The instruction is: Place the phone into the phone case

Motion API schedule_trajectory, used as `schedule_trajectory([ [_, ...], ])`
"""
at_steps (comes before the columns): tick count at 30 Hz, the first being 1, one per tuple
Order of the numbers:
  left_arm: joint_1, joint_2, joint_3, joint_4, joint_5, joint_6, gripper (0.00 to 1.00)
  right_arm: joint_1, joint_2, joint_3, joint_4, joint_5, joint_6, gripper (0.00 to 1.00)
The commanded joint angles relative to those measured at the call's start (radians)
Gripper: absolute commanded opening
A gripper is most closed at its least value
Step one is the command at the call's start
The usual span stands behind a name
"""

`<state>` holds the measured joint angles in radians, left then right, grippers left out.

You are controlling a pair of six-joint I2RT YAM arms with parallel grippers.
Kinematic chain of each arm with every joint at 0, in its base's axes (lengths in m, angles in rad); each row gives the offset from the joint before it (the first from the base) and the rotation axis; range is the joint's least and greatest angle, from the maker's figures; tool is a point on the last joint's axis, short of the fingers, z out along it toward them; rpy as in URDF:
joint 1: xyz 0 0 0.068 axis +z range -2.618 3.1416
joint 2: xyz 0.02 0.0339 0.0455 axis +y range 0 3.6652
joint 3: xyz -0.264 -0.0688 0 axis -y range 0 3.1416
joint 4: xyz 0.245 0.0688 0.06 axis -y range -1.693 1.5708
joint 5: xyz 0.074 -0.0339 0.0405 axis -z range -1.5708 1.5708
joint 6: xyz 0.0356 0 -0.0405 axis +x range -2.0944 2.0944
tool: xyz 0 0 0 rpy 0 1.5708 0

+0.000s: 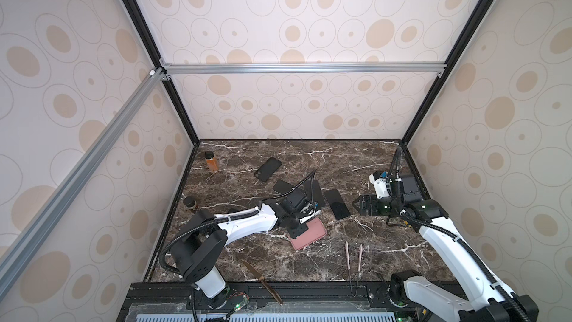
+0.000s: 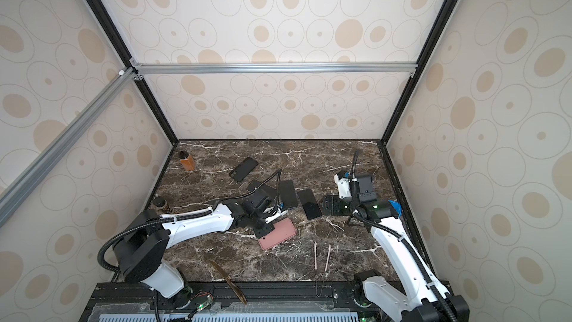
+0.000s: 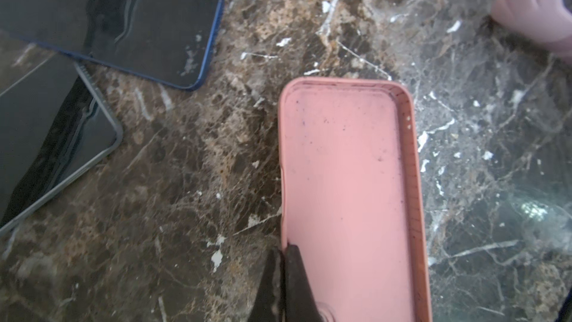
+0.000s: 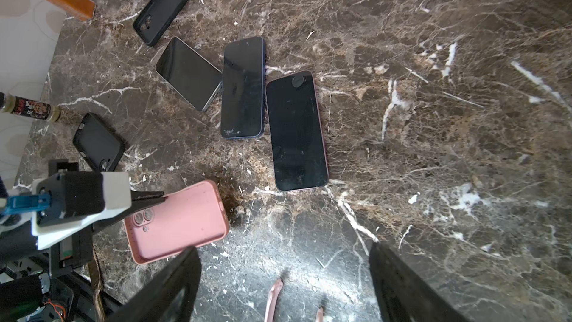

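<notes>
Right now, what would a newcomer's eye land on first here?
The pink phone case lies open side up on the dark marble table near the front middle, with the left gripper pinched shut on its side wall. Behind it, three bare phones lie screen-up in a row. The pink-rimmed phone is closest to the open right gripper.
</notes>
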<state>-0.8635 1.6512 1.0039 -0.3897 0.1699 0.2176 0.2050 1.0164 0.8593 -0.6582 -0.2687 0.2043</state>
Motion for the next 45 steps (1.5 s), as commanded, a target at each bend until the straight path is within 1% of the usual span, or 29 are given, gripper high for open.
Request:
schedule_trajectory([
  [1, -0.008, 0.054, 0.088, -0.066, 0.042, 0.160, 0.00, 0.018, 0.010, -0.023, -0.003, 0.003, 0.020, 0.89],
  [6, -0.008, 0.126, 0.152, -0.076, 0.024, 0.214, 0.00, 0.037, 0.008, -0.045, 0.017, 0.026, 0.046, 0.92],
  [10, -0.009, 0.178, 0.170, -0.080, 0.015, 0.221, 0.00, 0.049, 0.007, -0.067, 0.039, 0.037, 0.055, 0.92],
  [12, -0.009, 0.186, 0.171, -0.079, 0.011, 0.221, 0.01, 0.053, 0.010, -0.074, 0.040, 0.041, 0.059, 0.92],
  [14, -0.009, 0.180, 0.167, -0.074, 0.001, 0.218, 0.04, 0.054, 0.013, -0.080, 0.041, 0.040, 0.057, 0.92],
  [15, -0.009, 0.174, 0.164, -0.069, -0.011, 0.214, 0.08, 0.056, 0.016, -0.080, 0.040, 0.040, 0.055, 0.92],
  [18, -0.009, 0.158, 0.162, -0.068, -0.046, 0.199, 0.35, 0.058, 0.026, -0.073, 0.036, 0.038, 0.054, 0.92],
  [19, -0.009, 0.146, 0.158, -0.063, -0.056, 0.192, 0.42, 0.060, 0.029, -0.070, 0.033, 0.039, 0.054, 0.92],
  [21, -0.009, 0.111, 0.143, -0.040, -0.060, 0.179, 0.53, 0.062, 0.033, -0.067, 0.030, 0.040, 0.051, 0.91],
  [23, -0.009, 0.067, 0.125, -0.001, -0.069, 0.147, 0.60, 0.065, 0.037, -0.066, 0.029, 0.039, 0.045, 0.90],
  [26, -0.009, -0.014, 0.103, 0.068, -0.097, 0.033, 0.64, 0.069, 0.044, -0.066, 0.032, 0.039, 0.043, 0.87],
  [27, -0.009, -0.046, 0.083, 0.105, -0.098, -0.018, 0.66, 0.096, 0.052, -0.062, 0.030, 0.040, 0.041, 0.86],
  [29, -0.009, -0.113, 0.036, 0.174, -0.098, -0.156, 0.70, 0.116, 0.072, -0.053, 0.025, 0.043, 0.034, 0.85],
  [31, -0.009, -0.169, -0.020, 0.229, -0.114, -0.298, 0.71, 0.137, 0.098, -0.036, 0.016, 0.048, 0.025, 0.84],
  [33, -0.009, -0.225, -0.081, 0.254, -0.170, -0.445, 0.70, 0.162, 0.131, -0.018, 0.007, 0.049, 0.014, 0.84],
  [34, -0.009, -0.247, -0.107, 0.256, -0.192, -0.493, 0.71, 0.175, 0.147, -0.009, 0.004, 0.052, 0.010, 0.83],
  [36, -0.010, -0.293, -0.158, 0.248, -0.241, -0.583, 0.75, 0.208, 0.172, 0.003, 0.011, 0.075, 0.009, 0.82],
  [38, -0.009, -0.336, -0.206, 0.245, -0.261, -0.653, 0.77, 0.237, 0.197, -0.005, 0.045, 0.077, 0.011, 0.82],
  [39, -0.010, -0.360, -0.233, 0.245, -0.262, -0.688, 0.78, 0.249, 0.213, -0.006, 0.058, 0.076, 0.017, 0.81],
  [41, -0.008, -0.397, -0.271, 0.228, -0.257, -0.756, 0.83, 0.274, 0.249, -0.005, 0.077, 0.075, 0.027, 0.79],
  [45, -0.008, -0.479, -0.353, 0.225, -0.240, -0.880, 0.83, 0.318, 0.297, -0.013, 0.117, 0.093, 0.059, 0.76],
])
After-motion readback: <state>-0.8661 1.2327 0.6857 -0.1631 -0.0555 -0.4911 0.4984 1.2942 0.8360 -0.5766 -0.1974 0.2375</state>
